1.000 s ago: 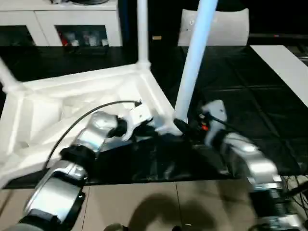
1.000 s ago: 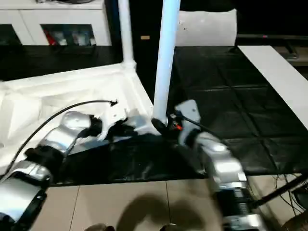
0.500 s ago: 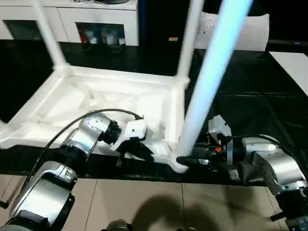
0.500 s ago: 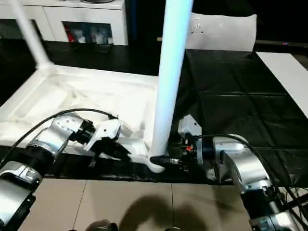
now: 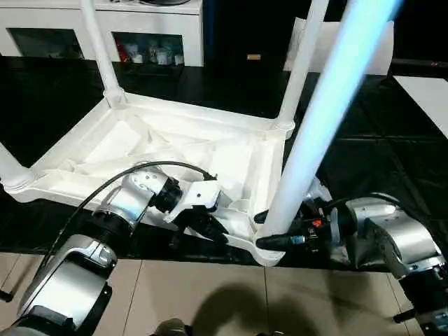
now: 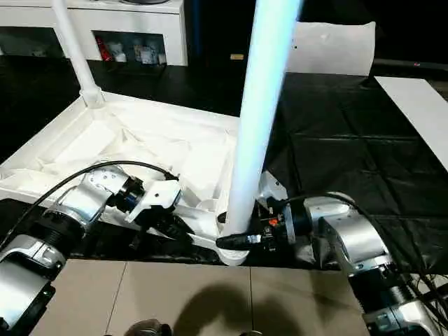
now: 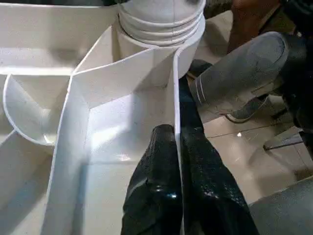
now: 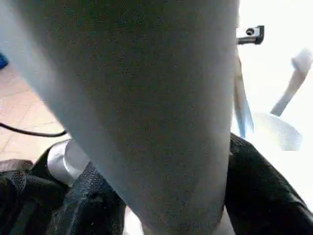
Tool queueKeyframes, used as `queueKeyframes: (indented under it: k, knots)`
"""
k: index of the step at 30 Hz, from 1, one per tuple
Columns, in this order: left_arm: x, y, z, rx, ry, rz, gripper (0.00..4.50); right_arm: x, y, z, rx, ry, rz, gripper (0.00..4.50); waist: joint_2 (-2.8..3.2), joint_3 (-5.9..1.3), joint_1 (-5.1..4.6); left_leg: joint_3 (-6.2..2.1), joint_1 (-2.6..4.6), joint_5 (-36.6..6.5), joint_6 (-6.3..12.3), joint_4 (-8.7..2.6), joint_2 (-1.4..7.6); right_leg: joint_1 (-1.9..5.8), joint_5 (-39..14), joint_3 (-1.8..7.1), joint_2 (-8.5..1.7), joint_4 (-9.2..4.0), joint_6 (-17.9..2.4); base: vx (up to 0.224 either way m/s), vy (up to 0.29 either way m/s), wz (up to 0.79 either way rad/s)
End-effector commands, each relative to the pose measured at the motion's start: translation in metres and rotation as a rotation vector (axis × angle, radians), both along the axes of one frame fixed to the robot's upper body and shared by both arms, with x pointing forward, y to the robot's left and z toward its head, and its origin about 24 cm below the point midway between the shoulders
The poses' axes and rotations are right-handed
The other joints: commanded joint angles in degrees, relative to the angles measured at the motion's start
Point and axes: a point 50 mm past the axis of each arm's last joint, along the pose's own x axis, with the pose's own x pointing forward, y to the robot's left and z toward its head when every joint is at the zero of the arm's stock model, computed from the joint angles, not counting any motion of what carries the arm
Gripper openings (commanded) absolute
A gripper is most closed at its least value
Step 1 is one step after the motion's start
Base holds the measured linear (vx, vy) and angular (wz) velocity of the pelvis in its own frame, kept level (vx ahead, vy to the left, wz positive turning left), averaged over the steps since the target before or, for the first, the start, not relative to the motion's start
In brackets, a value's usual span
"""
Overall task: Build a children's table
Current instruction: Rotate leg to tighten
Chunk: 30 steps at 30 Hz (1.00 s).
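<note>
The left gripper (image 7: pixel 177 142), with its two black textured fingers (image 7: pixel 155 166), is pinched on the thin upright rim wall of the white plastic square tabletop (image 7: pixel 122 83), one finger on each face of the wall. At about twelve o'clock from the grip sits a round ribbed corner socket (image 7: pixel 161 24) of the same white plastic, with a leg (image 7: pixel 161 7) seated in it. White ribs fan out toward nine o'clock, one curving into a cup shape. At two o'clock a silver-grey rounded robot forearm (image 7: pixel 239 73) lies over beige floor tiles (image 7: pixel 234 147).
</note>
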Motion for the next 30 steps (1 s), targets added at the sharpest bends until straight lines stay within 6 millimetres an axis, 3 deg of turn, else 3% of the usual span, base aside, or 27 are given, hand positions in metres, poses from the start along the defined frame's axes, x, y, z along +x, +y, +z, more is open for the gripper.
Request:
queueKeyframes:
  k: [1, 3, 7, 8, 10, 11, 13, 16, 19, 21, 23, 25, 27, 29, 30]
  knots:
    - [0.001, -0.006, 0.008, -0.017, -0.028, -0.036, 0.00, -0.003, 0.001, 0.003, 0.039, 0.032, 0.011, 2.21, 0.03, -2.96, -0.42, -0.79, 1.07, -13.0, 2.43, -4.33, 3.28, 2.44, -14.6, 2.69, -5.06, -4.62, -12.7, 0.000, 0.000, 0.00]
    - [0.003, -0.005, 0.008, -0.034, -0.018, 0.007, 0.00, -0.003, 0.004, 0.003, 0.059, 0.040, -0.007, 2.20, -0.25, -2.88, -0.50, -0.79, 1.03, -13.6, 2.13, -4.44, 3.24, 2.47, -15.8, 2.72, -5.06, -4.81, -12.2, 0.000, 0.000, 0.00]
    - [0.005, -0.005, 0.007, -0.060, -0.004, 0.059, 0.00, -0.004, 0.008, 0.002, 0.090, 0.042, -0.051, 2.16, -0.06, -2.69, -0.61, -0.84, 1.05, -14.5, 1.77, -4.61, 3.24, 2.34, -17.6, 2.76, -5.06, -5.00, -11.7, 0.000, 0.000, 0.00]
    - [0.009, -0.007, 0.006, -0.082, -0.009, 0.144, 0.00, -0.002, 0.013, -0.001, 0.106, 0.021, -0.141, 2.16, -0.33, -2.71, -0.82, -0.91, 1.01, -14.7, 1.41, -4.71, 3.19, 2.37, -18.7, 2.76, -5.10, -5.11, -11.2, 0.000, 0.000, 0.00]
    - [0.016, -0.009, 0.005, -0.098, -0.052, 0.265, 0.00, 0.004, 0.019, -0.007, 0.099, -0.018, -0.296, 2.16, -0.14, -2.52, -1.19, -1.04, 1.02, -15.7, 0.62, -4.82, 3.06, 2.01, -20.6, 2.78, -5.12, -5.31, -10.7, 0.000, 0.000, 0.00]
    - [0.020, -0.011, 0.004, -0.106, -0.054, 0.329, 0.00, 0.009, 0.022, -0.011, 0.082, -0.027, -0.375, 2.12, -0.32, -2.57, -1.60, -1.23, 0.97, -15.9, -0.26, -4.92, 2.94, 2.10, -21.8, 2.69, -5.11, -5.28, -10.2, 0.000, 0.000, 0.00]
    - [0.021, -0.011, 0.003, -0.106, -0.050, 0.346, 0.00, 0.010, 0.023, -0.012, 0.077, -0.030, -0.396, 2.12, -0.41, -2.55, -2.23, -1.32, 0.84, -15.8, -0.50, -5.06, 2.77, 2.25, -22.3, 2.67, -5.05, -5.43, -9.6, 0.000, 0.000, 0.00]
    - [0.035, -0.020, 0.002, -0.135, -0.087, 0.571, 0.00, 0.029, 0.039, -0.021, 0.074, 0.006, -0.675, 2.09, -0.21, -2.67, -3.78, -1.21, 0.57, -14.6, -0.23, -4.86, 2.46, 2.29, -18.1, 2.76, -4.92, -5.18, -11.0, 0.000, 0.000, 0.00]
    - [0.041, -0.025, 0.003, -0.147, -0.105, 0.681, 0.00, 0.038, 0.048, -0.022, 0.067, 0.017, -0.791, 2.08, -0.33, -2.66, -4.25, -1.08, 0.67, -14.0, 0.16, -4.72, 2.29, 2.37, -18.0, 2.73, -4.80, -5.39, -11.1, 0.000, 0.000, 0.00]
    - [0.054, -0.035, 0.011, -0.188, -0.150, 0.862, 0.00, 0.053, 0.066, -0.022, 0.047, 0.057, -0.985, 2.08, -0.06, -2.75, -4.89, -1.15, 0.62, -12.5, -0.33, -4.79, 2.25, 2.35, -16.2, 2.76, -4.65, -5.07, -11.7, 0.000, 0.000, 0.00]
    - [0.055, -0.036, 0.012, -0.193, -0.157, 0.878, 0.00, 0.054, 0.070, -0.020, 0.059, 0.051, -0.994, 2.08, -0.02, -2.83, -5.09, -1.10, 0.78, -12.3, -0.51, -4.74, 2.23, 2.29, -15.4, 2.77, -4.62, -5.10, -12.0, 0.000, 0.000, 0.00]
    - [0.055, -0.040, 0.013, -0.193, -0.161, 0.871, 0.00, 0.057, 0.074, -0.017, 0.089, 0.045, -1.019, 2.63, 0.01, -3.12, -4.83, -0.90, 0.65, -9.3, 1.32, -4.62, 2.21, 2.91, -8.7, 2.84, -4.55, -4.79, -12.6, 0.000, 0.000, 0.00]
    - [0.054, -0.044, 0.015, -0.197, -0.167, 0.838, 0.00, 0.058, 0.076, -0.015, 0.091, 0.019, -1.030, 2.80, 0.07, -3.26, -4.87, -0.85, 0.58, -7.3, 2.44, -4.52, 2.29, 3.09, -3.8, 2.82, -4.57, -4.36, -13.6, 0.000, 0.000, 0.00]
    - [0.052, -0.043, 0.014, -0.184, -0.175, 0.807, 0.00, 0.059, 0.074, -0.013, 0.111, 0.004, -1.048, 2.87, 0.08, -3.23, -4.91, -0.85, 0.51, -7.2, 2.97, -4.52, 2.32, 3.22, -2.5, 2.77, -4.61, -4.24, -14.2, 0.000, 0.000, 0.00]
    - [0.050, -0.042, 0.013, -0.176, -0.181, 0.781, 0.00, 0.059, 0.072, -0.011, 0.123, -0.009, -1.043, 3.12, 0.08, -3.24, -5.06, -0.86, 0.56, -7.7, 3.29, -4.57, 2.33, 3.32, -2.9, 2.68, -4.65, -4.34, -14.5, 0.000, 0.000, 0.00]
